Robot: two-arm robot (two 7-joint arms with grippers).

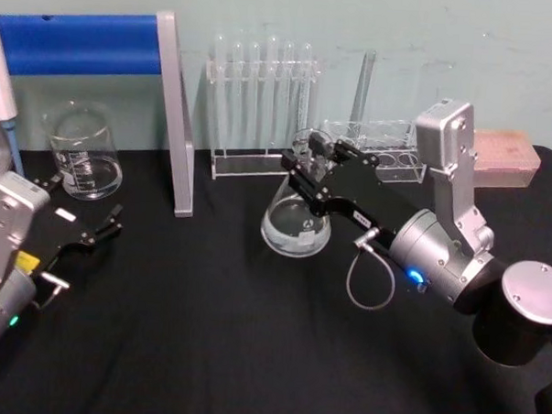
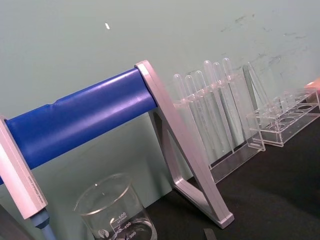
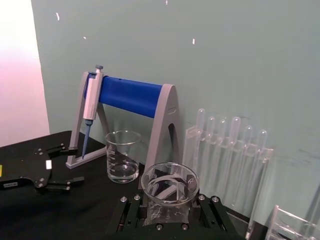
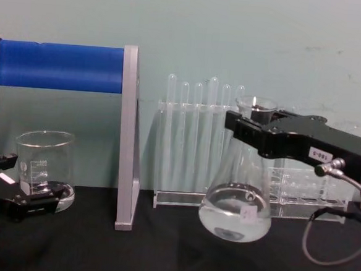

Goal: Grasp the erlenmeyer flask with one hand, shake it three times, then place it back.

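Erlenmeyer flask is grasped at its narrow neck by the right hand, which is reached in from the right side of the worktop. The black fingers are clenched on either side of the neck just under the flared rim. In the right wrist view the rim of the flask is seen framed between them, above the right hand. In the chest view the flask is held upright by the right hand, with clear liquid pooled in its wide base and a small pale mark near the bottom. The base is lifted clear of the worktop.

Just behind the flask, a clear test tube rack is set against the wall. A second, lower clear rack is placed to its right, and a pink box farther right.

To the left of the flask, a grey stand with a blue bar is positioned. A pipette is hung at its far end, and a glass beaker is stood beneath the bar.

The left hand is parked at the left edge of the worktop, near the beaker and well apart from the flask. Its fingers are spread and released.
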